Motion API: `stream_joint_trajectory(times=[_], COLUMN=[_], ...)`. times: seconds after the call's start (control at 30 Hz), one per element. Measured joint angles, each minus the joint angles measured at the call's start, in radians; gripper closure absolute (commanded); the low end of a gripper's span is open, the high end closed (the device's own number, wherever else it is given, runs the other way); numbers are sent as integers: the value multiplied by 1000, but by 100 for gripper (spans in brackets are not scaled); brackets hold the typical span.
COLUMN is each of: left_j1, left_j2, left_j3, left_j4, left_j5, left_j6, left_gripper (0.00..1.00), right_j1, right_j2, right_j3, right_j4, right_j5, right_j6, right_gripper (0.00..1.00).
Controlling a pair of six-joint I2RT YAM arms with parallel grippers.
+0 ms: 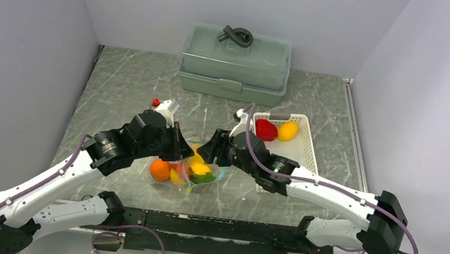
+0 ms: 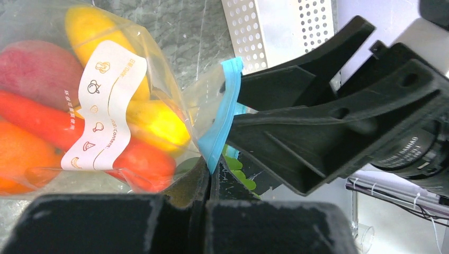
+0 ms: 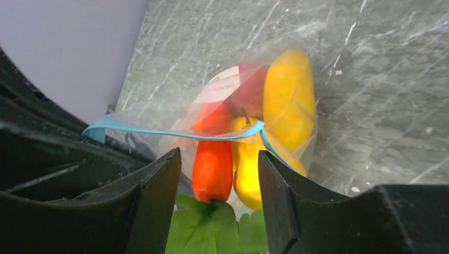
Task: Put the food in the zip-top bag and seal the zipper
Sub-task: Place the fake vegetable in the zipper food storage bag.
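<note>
Grey marbled table [image 1: 124, 74] carries the zip-top bag [image 1: 194, 166] at centre, food [image 1: 160, 170] inside. At nine o'clock the left gripper [image 2: 209, 180] pinches the zipper [image 2: 222, 116], likely anchoring the mouth. At three o'clock the right gripper [image 3: 218, 159] stands parted. At two o'clock the basket [image 1: 301, 151] holds more.

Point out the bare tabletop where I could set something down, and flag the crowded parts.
Free: the far-left tabletop between the lidded box and the left arm; the strip between the zip-top bag and the arm bases. Crowded: the centre, where the left gripper and right gripper meet at the bag, basket close alongside.
</note>
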Motion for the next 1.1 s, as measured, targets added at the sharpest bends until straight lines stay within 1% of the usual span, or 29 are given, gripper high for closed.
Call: stream_joint_trajectory(times=[0.17,0.23,0.47,0.53,0.73,0.9,1.1], left_j1=[0,0,0,0,0,0,0], left_j2=[0,0,0,0,0,0,0], left_j3=[0,1,4,5,5,5,5], left_j4=[-1,-1,-4,-5,-7,-7,-7], left_j5=[0,0,-1,-2,-2,-2,-2], left_j6=[0,1,3,4,8,11,11], left_gripper=[100,100,100,100,100,100,100], right_j1=[0,0,0,0,8,27,60], right_j2=[-87,-127,-255,-278,-324,-303,-210], right_j3=[0,0,-2,-5,-39,-66,-66], right_j4=[-73,-95,-146,-151,-152,-146,-119], right_j5=[2,-6,-97,-131,-267,-369,-401], right_j6=[-37,-51,-109,-121,-142,-150,-157], right_gripper=[56,63,87,92,100,100,100])
